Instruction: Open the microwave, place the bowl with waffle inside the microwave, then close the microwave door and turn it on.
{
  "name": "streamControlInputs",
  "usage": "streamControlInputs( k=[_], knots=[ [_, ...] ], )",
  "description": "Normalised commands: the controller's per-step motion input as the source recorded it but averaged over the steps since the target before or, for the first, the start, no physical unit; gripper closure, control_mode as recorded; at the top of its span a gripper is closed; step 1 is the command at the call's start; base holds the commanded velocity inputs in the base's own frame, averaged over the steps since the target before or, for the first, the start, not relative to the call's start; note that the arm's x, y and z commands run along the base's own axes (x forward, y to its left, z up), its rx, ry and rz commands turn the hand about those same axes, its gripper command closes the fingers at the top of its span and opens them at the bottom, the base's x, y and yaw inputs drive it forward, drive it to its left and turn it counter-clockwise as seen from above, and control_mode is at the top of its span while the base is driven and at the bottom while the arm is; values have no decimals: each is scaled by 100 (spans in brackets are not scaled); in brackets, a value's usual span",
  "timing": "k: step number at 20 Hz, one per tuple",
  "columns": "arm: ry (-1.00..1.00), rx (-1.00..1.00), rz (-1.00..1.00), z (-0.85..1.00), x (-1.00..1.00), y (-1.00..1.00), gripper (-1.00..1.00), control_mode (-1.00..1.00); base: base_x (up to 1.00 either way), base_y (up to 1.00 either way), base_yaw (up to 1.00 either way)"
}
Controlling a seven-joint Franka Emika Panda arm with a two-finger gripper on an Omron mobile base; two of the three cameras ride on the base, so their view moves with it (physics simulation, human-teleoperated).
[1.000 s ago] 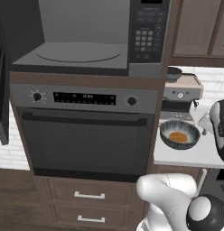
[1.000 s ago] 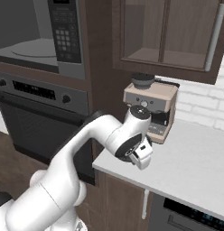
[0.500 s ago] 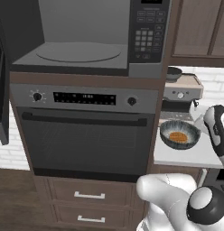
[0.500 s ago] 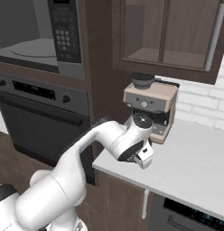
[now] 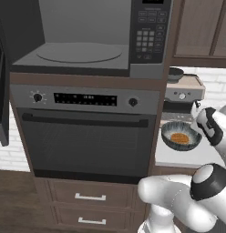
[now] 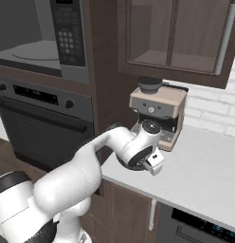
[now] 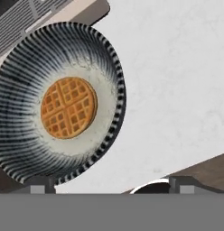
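The microwave (image 5: 78,50) stands with its grey cavity and turntable exposed, and the microwave door (image 5: 1,91) is swung out at the far left. On the white counter sits the striped bowl (image 5: 181,136) with the waffle (image 5: 180,138) flat in its middle. My gripper (image 5: 203,127) hovers just right of the bowl. In the hand view the bowl (image 7: 59,103) and waffle (image 7: 68,107) lie upper left. The gripper (image 7: 109,186) is open, its fingertips (image 7: 39,185) wide apart, the left one at the bowl's near rim.
A coffee machine (image 5: 183,93) with a small dark cup on top stands right behind the bowl. The black oven (image 5: 87,136) is below the microwave, with drawers under it. The counter (image 6: 200,171) stretches right under wooden wall cabinets (image 6: 185,33).
My hand has slid a little left, closer to the bowl, and the arm's elbow has swung higher. Bowl, waffle and microwave door stay put.
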Motion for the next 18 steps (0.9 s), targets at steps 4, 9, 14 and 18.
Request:
streamControlInputs(
  k=[4,9,14,18],
  knots=[
    [17,0,0,-15,45,-23,-100,-100,0,0,0],
    [9,0,0,-22,38,-16,-100,-100,0,0,0],
    [5,0,0,-27,35,-14,-100,-100,0,0,0],
    [2,0,0,-36,5,-18,-100,-100,0,0,0]
  ],
)
